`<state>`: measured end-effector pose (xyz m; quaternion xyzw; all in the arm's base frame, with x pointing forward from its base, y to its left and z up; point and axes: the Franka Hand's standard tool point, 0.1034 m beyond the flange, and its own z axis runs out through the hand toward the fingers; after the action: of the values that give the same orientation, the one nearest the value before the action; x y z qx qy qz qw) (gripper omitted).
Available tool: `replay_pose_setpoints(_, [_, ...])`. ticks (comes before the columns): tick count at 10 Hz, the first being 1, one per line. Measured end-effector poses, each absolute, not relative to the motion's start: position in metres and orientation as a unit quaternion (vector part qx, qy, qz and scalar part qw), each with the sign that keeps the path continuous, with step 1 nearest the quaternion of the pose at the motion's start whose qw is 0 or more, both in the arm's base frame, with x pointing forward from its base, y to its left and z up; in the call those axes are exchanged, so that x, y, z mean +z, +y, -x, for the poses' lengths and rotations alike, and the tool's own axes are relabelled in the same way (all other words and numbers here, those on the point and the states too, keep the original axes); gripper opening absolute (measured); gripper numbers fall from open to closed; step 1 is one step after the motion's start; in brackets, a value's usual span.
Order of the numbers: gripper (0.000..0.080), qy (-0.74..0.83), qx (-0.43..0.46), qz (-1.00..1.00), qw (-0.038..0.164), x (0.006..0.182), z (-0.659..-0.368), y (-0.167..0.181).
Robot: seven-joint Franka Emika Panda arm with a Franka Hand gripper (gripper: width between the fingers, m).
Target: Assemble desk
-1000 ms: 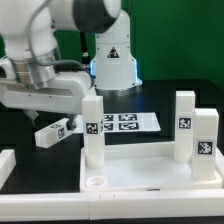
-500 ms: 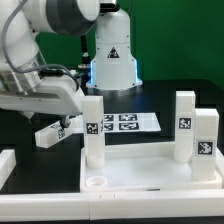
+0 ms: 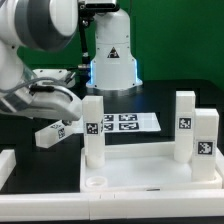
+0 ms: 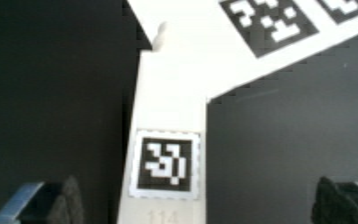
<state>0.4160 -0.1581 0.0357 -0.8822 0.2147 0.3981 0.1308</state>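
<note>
Arm raised at the exterior view's left, above a loose leg.
I see the gripper (image 4: 179,200) spread open, empty; three legs (image 3: 92,128) stand upright, one loose leg (image 3: 56,133) lies flat.

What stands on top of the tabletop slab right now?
Three upright legs stand on the tabletop slab: one at the exterior view's left, two at its right. An empty hole shows; their bases hide any others.

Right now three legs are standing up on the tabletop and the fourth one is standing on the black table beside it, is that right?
Not quite. The fourth leg is lying on its side on the black table, not standing. The exterior view shows it. The other three legs do stand upright on the tabletop.
</note>
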Motion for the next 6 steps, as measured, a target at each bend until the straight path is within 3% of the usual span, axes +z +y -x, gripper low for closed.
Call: replay_pose_setpoints(6, [0.0649,0.214,0.422,0.871,0.134,0.0269,-0.4218,-0.1654])
